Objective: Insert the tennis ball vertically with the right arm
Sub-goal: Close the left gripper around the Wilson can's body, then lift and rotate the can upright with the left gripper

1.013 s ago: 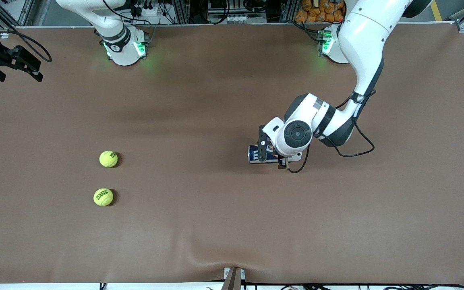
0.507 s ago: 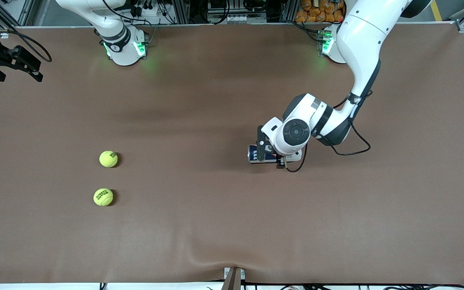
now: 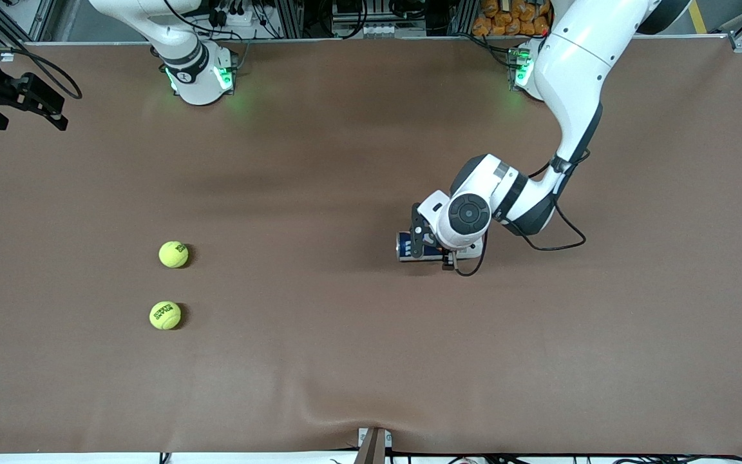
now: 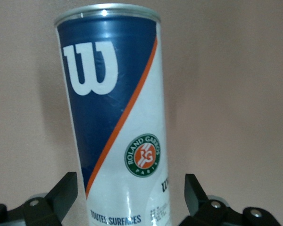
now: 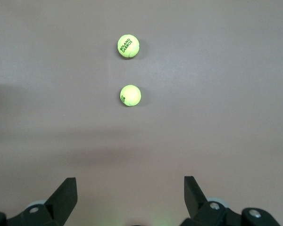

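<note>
A: On the brown worktop (image 3: 345,361), toward the right arm's end, lie two tennis balls; one tennis ball (image 3: 173,254) is farther from the front camera, the other tennis ball (image 3: 165,315) nearer, and they are near each other but apart.

B: And the Wilson ball can (image 3: 409,246)?

A: It lies on its side toward the left arm's end, well apart from the balls; its long axis runs along the worktop's length, and the end with the metal rim points toward the balls; I cannot tell if this end is open.

B: Which tool is at the can?

A: The left tool (image 4: 132,197); its fingers are spread, one on each side of the can body, not yet pinching.

B: And the right tool (image 5: 129,200)?

A: It is spread and holds nothing; it hangs high over the worktop, looking down at both balls; this arm waits. I judge the can must be set upright first.
</note>
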Controlling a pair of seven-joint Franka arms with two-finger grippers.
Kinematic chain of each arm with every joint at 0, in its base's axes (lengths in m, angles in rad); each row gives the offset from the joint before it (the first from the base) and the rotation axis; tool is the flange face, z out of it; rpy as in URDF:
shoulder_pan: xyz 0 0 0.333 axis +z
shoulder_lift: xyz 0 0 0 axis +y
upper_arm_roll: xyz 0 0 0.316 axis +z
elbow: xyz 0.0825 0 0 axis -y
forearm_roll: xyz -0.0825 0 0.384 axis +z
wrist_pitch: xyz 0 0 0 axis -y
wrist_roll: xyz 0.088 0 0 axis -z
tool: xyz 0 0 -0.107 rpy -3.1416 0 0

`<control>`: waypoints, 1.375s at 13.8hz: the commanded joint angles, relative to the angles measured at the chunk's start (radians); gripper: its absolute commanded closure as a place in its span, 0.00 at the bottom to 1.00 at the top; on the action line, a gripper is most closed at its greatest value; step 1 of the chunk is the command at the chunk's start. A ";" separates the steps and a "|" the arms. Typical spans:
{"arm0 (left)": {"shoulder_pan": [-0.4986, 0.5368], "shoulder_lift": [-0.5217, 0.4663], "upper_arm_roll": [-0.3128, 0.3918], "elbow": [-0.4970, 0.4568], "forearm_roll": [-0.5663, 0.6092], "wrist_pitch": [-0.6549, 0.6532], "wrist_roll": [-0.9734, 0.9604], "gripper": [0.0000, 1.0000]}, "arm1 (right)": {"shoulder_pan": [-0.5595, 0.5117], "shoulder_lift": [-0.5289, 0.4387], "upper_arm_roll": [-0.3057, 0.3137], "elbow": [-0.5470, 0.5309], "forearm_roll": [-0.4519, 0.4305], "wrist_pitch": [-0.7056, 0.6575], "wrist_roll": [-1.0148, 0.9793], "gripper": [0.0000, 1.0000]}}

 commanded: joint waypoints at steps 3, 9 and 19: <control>-0.023 0.018 0.007 -0.016 0.054 0.059 -0.048 0.00 | -0.019 -0.011 0.012 -0.005 0.012 -0.003 -0.014 0.00; -0.025 0.030 0.009 -0.016 0.061 0.068 -0.064 0.00 | -0.013 -0.011 0.016 -0.004 0.012 0.003 -0.014 0.00; -0.003 0.007 0.007 0.022 0.062 0.070 -0.025 0.37 | 0.000 -0.009 0.016 -0.004 0.013 0.011 -0.011 0.00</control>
